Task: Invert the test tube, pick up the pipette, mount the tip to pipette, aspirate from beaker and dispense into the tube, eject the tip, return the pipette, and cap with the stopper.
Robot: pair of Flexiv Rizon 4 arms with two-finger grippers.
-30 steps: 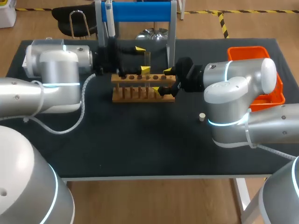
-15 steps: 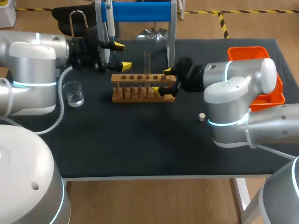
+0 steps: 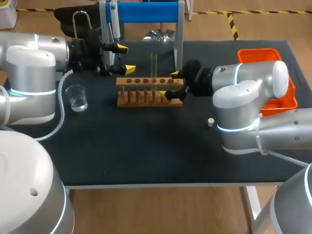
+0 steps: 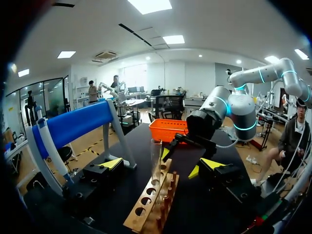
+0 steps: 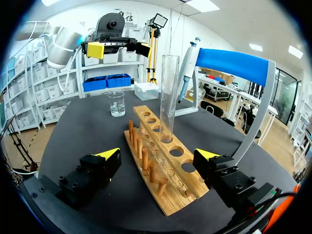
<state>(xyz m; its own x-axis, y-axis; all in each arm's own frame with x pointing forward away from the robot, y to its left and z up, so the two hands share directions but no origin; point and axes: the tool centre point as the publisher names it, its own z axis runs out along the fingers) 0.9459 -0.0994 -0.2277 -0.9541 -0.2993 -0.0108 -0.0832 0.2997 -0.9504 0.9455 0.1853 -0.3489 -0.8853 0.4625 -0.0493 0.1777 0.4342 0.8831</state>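
test tube (image 3: 153, 68) upright, mouth up, in a hole of the wooden rack (image 3: 146, 91). our left gripper (image 3: 126, 58) hangs released and empty, near the rack's left end, close to the pipette (image 3: 113, 22) on its blue stand (image 3: 146, 10). our right gripper (image 3: 169, 84) also released, fingers straddling the rack's right end, no contact we can see. beaker (image 3: 78, 96) left of rack. stopper (image 3: 210, 122) on the table (image 3: 146, 146) by our right arm.
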